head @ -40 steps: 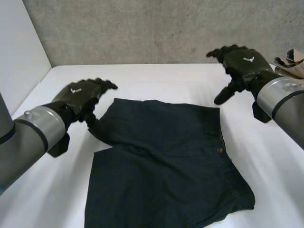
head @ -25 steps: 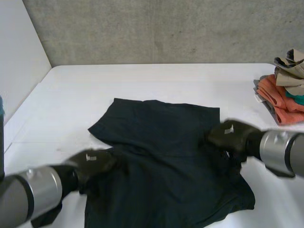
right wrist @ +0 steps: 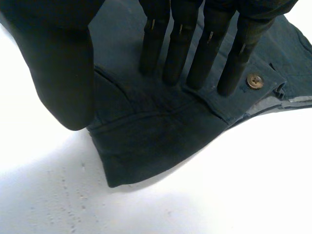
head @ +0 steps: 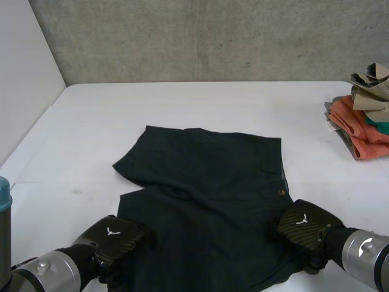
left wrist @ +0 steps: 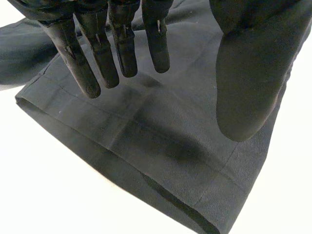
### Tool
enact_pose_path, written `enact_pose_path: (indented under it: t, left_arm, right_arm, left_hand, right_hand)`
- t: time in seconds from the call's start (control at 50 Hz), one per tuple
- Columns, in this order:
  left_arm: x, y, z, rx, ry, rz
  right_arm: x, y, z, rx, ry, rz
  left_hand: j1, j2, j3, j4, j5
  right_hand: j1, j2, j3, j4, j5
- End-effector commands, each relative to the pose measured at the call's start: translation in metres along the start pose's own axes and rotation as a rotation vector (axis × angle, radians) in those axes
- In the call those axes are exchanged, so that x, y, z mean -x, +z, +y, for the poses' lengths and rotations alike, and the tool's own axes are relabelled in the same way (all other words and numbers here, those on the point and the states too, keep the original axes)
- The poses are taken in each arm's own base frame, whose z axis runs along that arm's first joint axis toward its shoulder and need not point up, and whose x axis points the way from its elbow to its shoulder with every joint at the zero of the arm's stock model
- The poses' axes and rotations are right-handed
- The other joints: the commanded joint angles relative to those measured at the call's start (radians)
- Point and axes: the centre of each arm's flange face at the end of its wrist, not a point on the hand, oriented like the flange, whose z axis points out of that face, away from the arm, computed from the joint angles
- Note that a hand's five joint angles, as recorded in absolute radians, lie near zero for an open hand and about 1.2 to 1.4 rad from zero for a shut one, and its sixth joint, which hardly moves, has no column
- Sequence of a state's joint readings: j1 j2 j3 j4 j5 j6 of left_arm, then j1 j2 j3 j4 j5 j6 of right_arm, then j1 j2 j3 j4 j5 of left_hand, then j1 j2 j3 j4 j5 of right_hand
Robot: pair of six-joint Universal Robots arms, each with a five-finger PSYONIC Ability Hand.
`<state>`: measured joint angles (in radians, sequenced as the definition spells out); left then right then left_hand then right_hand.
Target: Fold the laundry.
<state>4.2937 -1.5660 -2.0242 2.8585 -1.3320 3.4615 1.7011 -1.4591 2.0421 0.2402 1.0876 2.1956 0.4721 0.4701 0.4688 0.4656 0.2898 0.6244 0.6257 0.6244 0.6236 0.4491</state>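
White desk [head: 182,103] holds dark shorts [head: 206,201], perhaps folded once, more folds due; my left hand [head: 112,237] and right hand [head: 304,225] spread over near corners.

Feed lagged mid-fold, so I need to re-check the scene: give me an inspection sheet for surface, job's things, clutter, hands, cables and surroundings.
Surface: white table carrying the laundry.
Job's things: dark shorts spread flat mid-table, button at the waistband; pile of clothes at the far right edge.
Clutter: nothing seen.
Hands: left hand open, fingers straight over a leg hem; right hand open, fingers straight over the waistband beside the button.
Cables: nothing seen.
Surroundings: concrete wall behind; white panel at the left.
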Motion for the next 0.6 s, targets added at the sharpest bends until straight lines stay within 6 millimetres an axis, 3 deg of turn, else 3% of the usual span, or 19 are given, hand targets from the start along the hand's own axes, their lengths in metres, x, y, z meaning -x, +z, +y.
enact_pose_path:
  t: [0.02,0.08,0.22,0.34,0.46,0.6]
  left_arm:
    - [-0.003,0.0,-0.002,-0.015,0.006,0.006]
    - [-0.003,0.0,-0.003,-0.023,0.006,0.004]
    - [-0.006,-0.001,-0.003,-0.028,0.004,0.012]
    - [-0.005,0.0,-0.007,-0.046,-0.005,0.009]
    - [-0.004,0.0,-0.012,-0.058,-0.048,0.005]
    - [-0.006,0.004,-0.015,-0.043,-0.083,0.023]
  right_arm:
    - [0.004,0.009,0.007,-0.024,-0.006,0.013]
    - [0.002,0.011,0.006,-0.039,-0.008,0.02]
    - [-0.009,0.009,-0.016,-0.14,0.035,0.041]
    - [-0.02,0.012,-0.052,-0.245,0.132,0.058]
    - [-0.036,0.032,-0.067,-0.251,0.253,0.09]
    - [-0.047,0.046,-0.065,-0.19,0.264,0.18]
  left_hand:
    - [0.023,0.025,0.027,0.03,0.031]
    - [0.012,0.014,0.015,0.018,0.019]
    - [-0.036,-0.034,-0.032,-0.029,-0.028]
    - [-0.05,-0.048,-0.047,-0.044,-0.042]
    - [-0.053,-0.051,-0.05,-0.047,-0.045]
    - [-0.044,-0.042,-0.041,-0.038,-0.037]
  right_hand:
    - [0.324,0.323,0.324,0.325,0.325]
    - [0.77,0.769,0.77,0.771,0.771]
    - [0.772,0.771,0.772,0.773,0.773]
    - [0.772,0.771,0.772,0.773,0.773]
    - [0.772,0.771,0.772,0.773,0.773]
    - [0.772,0.771,0.772,0.773,0.773]
